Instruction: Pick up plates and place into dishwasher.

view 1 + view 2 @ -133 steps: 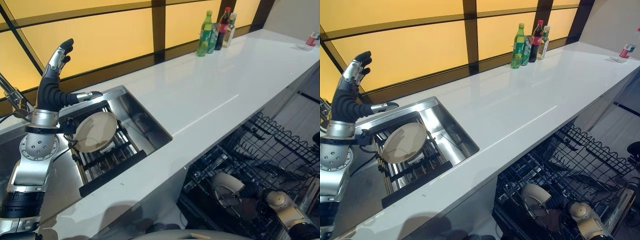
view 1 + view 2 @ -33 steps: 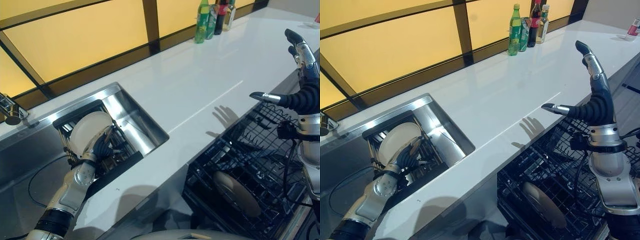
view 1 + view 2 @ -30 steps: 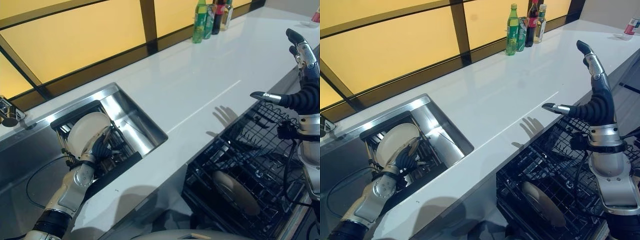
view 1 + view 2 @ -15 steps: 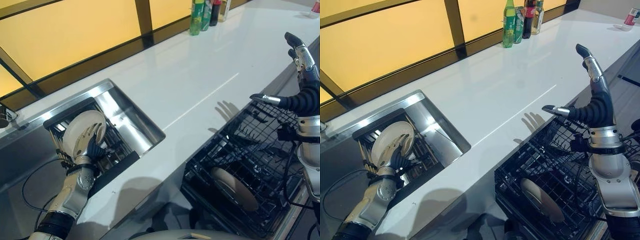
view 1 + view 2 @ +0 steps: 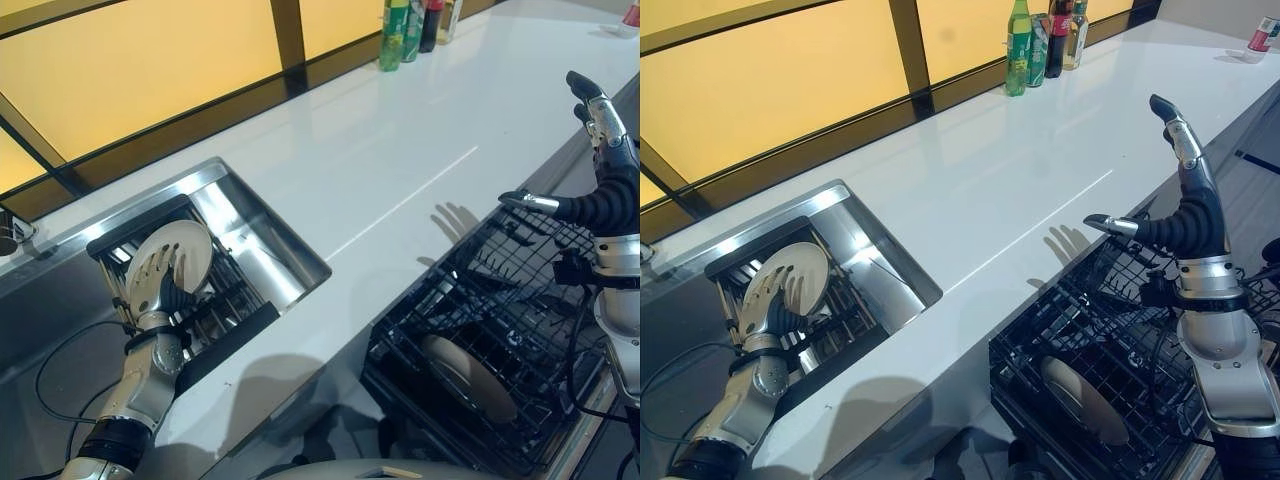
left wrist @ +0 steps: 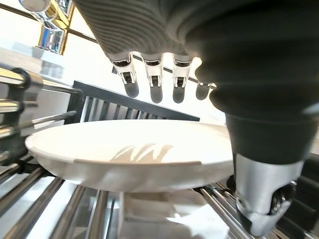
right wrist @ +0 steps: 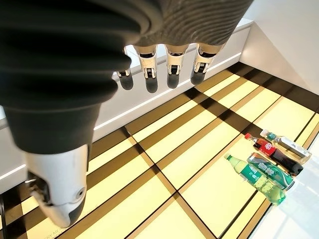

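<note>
A cream plate point(image 5: 183, 250) lies nearly flat in the black dish rack point(image 5: 222, 333) inside the sink. My left hand point(image 5: 154, 283) is open, its straight spread fingers point(image 6: 155, 82) lying over the plate's point(image 6: 129, 159) face and its thumb point(image 6: 259, 194) down by the rim. Another cream plate point(image 5: 470, 376) stands in the black wire dishwasher rack point(image 5: 520, 300). High above that rack my right hand point(image 5: 603, 186) is raised and open, fingers point(image 7: 149, 74) straight and holding nothing.
The steel sink point(image 5: 275, 245) is set into a long white counter point(image 5: 400, 140). Several bottles point(image 5: 400, 30) stand at the counter's far end by the amber window panels. A tap point(image 5: 6, 232) sits at the left edge. The pulled-out dishwasher rack is below the counter front.
My left hand came down from above the sink and its fingers now spread straight over the plate. My right hand rose out of the dishwasher rack, leaving a plate there, and stays raised.
</note>
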Tool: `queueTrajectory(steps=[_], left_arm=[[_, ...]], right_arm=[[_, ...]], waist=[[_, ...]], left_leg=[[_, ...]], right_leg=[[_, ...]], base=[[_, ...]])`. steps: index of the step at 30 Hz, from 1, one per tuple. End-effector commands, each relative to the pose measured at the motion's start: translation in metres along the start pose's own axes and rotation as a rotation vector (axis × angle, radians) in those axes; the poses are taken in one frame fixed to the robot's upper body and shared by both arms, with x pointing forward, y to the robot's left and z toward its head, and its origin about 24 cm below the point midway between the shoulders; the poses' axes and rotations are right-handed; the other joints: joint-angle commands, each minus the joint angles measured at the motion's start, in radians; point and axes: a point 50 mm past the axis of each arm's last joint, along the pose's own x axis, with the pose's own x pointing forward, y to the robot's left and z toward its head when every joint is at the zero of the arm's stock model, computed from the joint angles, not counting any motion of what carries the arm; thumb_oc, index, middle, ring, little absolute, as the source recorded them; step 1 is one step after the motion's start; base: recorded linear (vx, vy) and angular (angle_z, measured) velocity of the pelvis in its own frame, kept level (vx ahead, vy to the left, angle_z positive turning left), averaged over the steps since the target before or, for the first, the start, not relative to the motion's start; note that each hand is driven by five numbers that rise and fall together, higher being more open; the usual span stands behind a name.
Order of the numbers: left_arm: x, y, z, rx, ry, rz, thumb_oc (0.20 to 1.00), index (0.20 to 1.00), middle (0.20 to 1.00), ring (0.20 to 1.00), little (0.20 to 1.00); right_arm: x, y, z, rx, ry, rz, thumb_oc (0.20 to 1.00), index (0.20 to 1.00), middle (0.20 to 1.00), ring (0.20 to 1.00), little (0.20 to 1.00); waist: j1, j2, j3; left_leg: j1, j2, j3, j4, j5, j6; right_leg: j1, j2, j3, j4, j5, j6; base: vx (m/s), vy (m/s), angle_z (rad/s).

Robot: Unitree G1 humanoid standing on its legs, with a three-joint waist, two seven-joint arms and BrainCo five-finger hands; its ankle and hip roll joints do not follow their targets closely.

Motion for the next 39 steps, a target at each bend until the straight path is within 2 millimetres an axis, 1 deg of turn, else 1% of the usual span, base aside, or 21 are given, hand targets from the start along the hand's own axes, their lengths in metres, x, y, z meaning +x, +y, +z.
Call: queueTrajectory(steps=[1,3,6,12,16,20,25,33,39], left_arm=[[-0.026,-0.021,-0.029,0.098,0.075,-0.051,1.000,1.000,1.000,1.000,1.000],[-0.027,-0.024,-0.030,0.119,0.074,-0.067,1.000,1.000,1.000,1.000,1.000],[-0.028,-0.035,-0.032,0.168,0.083,-0.107,1.000,1.000,1.000,1.000,1.000],[-0.031,-0.056,-0.033,0.180,0.137,-0.139,1.000,1.000,1.000,1.000,1.000],[-0.035,-0.069,-0.032,0.195,0.172,-0.141,1.000,1.000,1.000,1.000,1.000],[-0.033,-0.072,-0.030,0.213,0.193,-0.102,1.000,1.000,1.000,1.000,1.000],[-0.029,-0.072,-0.033,0.250,0.237,-0.069,1.000,1.000,1.000,1.000,1.000],[-0.030,-0.070,-0.038,0.295,0.275,-0.016,1.000,1.000,1.000,1.000,1.000],[-0.032,-0.074,-0.036,0.285,0.245,-0.057,1.000,1.000,1.000,1.000,1.000]], right_arm=[[-0.001,-0.003,0.022,0.017,-0.111,-0.027,1.000,1.000,1.000,1.000,1.000],[-0.001,-0.003,0.022,0.021,-0.111,-0.022,1.000,1.000,1.000,1.000,1.000],[0.002,-0.002,0.021,0.030,-0.112,-0.010,1.000,1.000,1.000,1.000,1.000],[0.004,0.004,0.021,0.048,-0.115,0.011,1.000,1.000,1.000,1.000,1.000],[0.003,0.008,0.021,0.065,-0.108,0.022,1.000,1.000,1.000,1.000,1.000],[0.002,0.010,0.020,0.075,-0.102,0.023,1.000,1.000,1.000,1.000,1.000],[0.000,0.012,0.018,0.089,-0.093,0.024,1.000,1.000,1.000,1.000,1.000],[-0.004,0.015,0.016,0.103,-0.073,0.030,1.000,1.000,1.000,1.000,1.000],[-0.005,0.017,0.015,0.112,-0.060,0.027,1.000,1.000,1.000,1.000,1.000]], waist=[[0.012,-0.065,-0.026],[0.010,-0.066,-0.026],[0.002,-0.071,-0.025],[-0.014,-0.082,-0.020],[-0.023,-0.096,-0.022],[-0.027,-0.110,-0.019],[-0.030,-0.124,-0.019],[-0.029,-0.134,-0.029],[-0.022,-0.139,-0.032]], left_leg=[[-0.110,0.012,-0.012,0.102,0.016,0.013],[-0.108,0.012,-0.011,0.099,0.016,0.014],[-0.108,0.014,-0.008,0.098,0.018,0.016],[-0.105,0.016,0.001,0.103,0.016,0.020],[-0.100,0.018,0.007,0.104,0.015,0.023],[-0.099,0.022,0.010,0.106,0.015,0.025],[-0.095,0.026,0.012,0.105,0.015,0.026],[-0.081,0.027,0.009,0.100,0.013,0.027],[-0.077,0.028,0.004,0.101,0.012,0.027]], right_leg=[[-0.025,-0.003,0.010,0.150,-0.135,0.021],[-0.024,-0.003,0.011,0.150,-0.135,0.022],[-0.027,-0.003,0.015,0.154,-0.135,0.025],[-0.030,-0.001,0.029,0.158,-0.132,0.030],[-0.026,0.001,0.037,0.157,-0.129,0.034],[-0.027,0.004,0.044,0.158,-0.125,0.036],[-0.022,0.005,0.049,0.154,-0.121,0.039],[-0.007,0.003,0.049,0.148,-0.119,0.043],[0.000,0.003,0.048,0.147,-0.118,0.045]], base=[[0.05,0.021,0.00],[0.05,0.015,-0.02],[0.05,0.009,-0.01],[0.03,0.003,0.00],[0.04,-0.019,-0.02],[0.01,-0.035,-0.05],[0.01,-0.029,-0.05],[0.01,-0.005,-0.02],[0.00,0.000,0.00]])
